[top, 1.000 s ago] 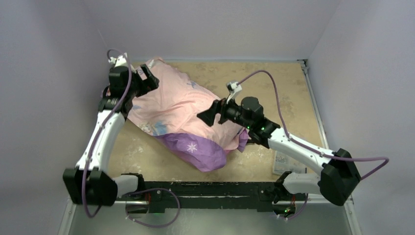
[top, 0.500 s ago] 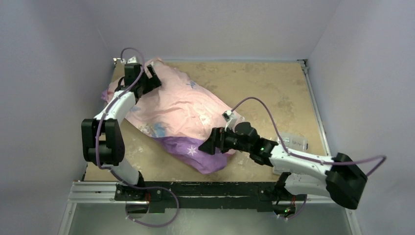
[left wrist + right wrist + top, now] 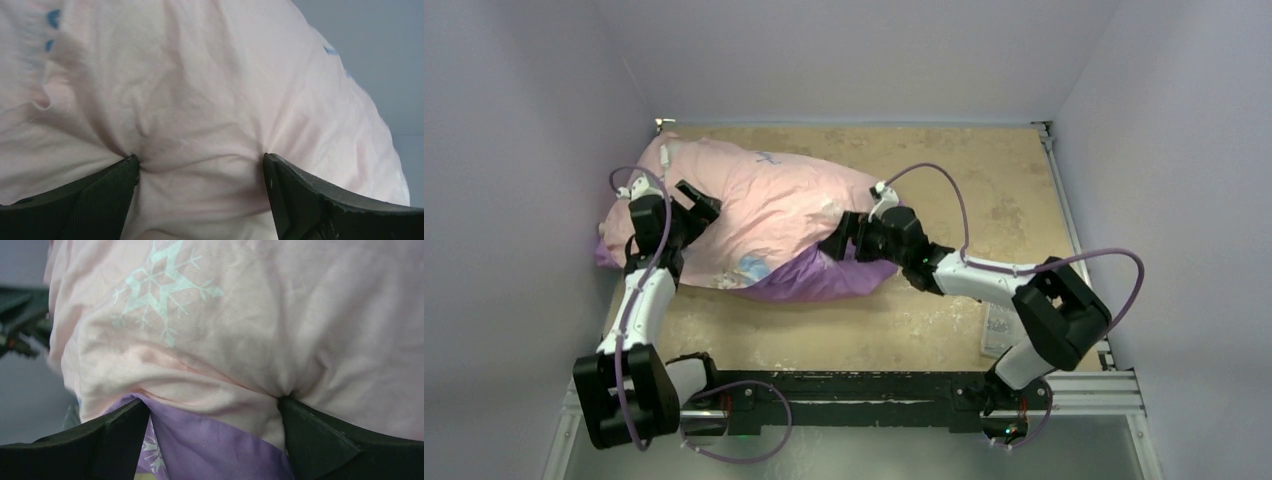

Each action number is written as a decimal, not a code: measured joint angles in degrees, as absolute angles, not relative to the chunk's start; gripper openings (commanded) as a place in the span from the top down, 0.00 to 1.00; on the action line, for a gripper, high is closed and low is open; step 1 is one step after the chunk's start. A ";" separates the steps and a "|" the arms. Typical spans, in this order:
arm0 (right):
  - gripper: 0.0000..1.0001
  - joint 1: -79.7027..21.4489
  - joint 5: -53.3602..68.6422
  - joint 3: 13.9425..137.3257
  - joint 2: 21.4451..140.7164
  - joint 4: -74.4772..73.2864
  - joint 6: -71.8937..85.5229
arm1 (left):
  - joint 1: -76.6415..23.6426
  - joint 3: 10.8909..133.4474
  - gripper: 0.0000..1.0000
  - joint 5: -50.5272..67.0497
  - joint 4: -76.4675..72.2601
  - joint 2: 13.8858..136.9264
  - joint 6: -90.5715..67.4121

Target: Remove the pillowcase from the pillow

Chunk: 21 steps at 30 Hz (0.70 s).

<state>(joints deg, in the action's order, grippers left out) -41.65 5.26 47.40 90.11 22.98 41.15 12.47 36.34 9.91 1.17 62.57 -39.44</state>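
The pillowcase (image 3: 764,210) lies pale pink side up over a plump bulge on the left half of the table, with its purple snowflake face (image 3: 824,280) showing along the near edge. The pillow is hidden inside it. My left gripper (image 3: 692,207) is open, its fingertips pressed into the pink fabric (image 3: 200,100) at the bundle's left end. My right gripper (image 3: 839,240) is open at the bundle's right end. Its fingertips push into the fabric where pink meets purple (image 3: 210,440). Both pairs of jaws stand wide apart, with cloth bulging between them.
The tan table top (image 3: 984,190) is boxed in by pale walls at the back and both sides. A clear plastic item (image 3: 997,328) lies near the front right, by the right arm's base. A black metal rail (image 3: 844,385) runs along the near edge.
The bundle has shifted left and bunched up. My left gripper has come from its far back corner to its left end. My right gripper has moved from the near purple edge to its right end.
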 measured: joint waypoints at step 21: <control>0.01 -28.56 -0.54 66.02 90.76 21.30 31.57 | -13.93 45.95 0.04 14.96 22.15 50.41 -37.78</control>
<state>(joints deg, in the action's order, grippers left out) -28.56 -0.54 66.02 90.76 21.30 31.57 -13.93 45.95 14.96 22.15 50.41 -37.78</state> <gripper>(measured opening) 0.987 0.925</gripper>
